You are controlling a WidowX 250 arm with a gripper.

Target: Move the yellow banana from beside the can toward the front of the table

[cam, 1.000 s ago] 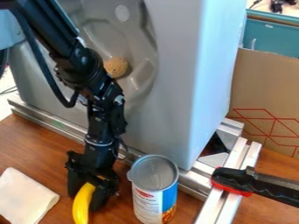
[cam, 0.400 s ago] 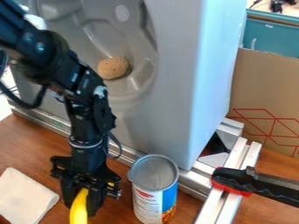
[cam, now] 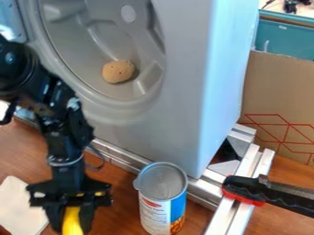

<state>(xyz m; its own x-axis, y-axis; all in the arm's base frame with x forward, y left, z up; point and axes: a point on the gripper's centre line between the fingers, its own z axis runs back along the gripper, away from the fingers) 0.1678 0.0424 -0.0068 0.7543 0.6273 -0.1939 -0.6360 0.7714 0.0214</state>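
brown wooden table (cam: 122, 197), near left: the gripper (cam: 72, 226) is clamped on the yellow banana (cam: 71, 219), left of the can (cam: 160, 209); likely light, smooth, slightly slippery, best squeezed across its middle.

The banana (cam: 71, 222) was yellow and smooth-surfaced; it was held lengthwise between the fingers of the gripper (cam: 70, 227), at lower left

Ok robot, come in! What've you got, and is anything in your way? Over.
Gripper closed on yellow banana-like thing. Possible obstacle: blue-and-white can, standing nearby, not touching. White cloth partly hidden behind gripper. Over.
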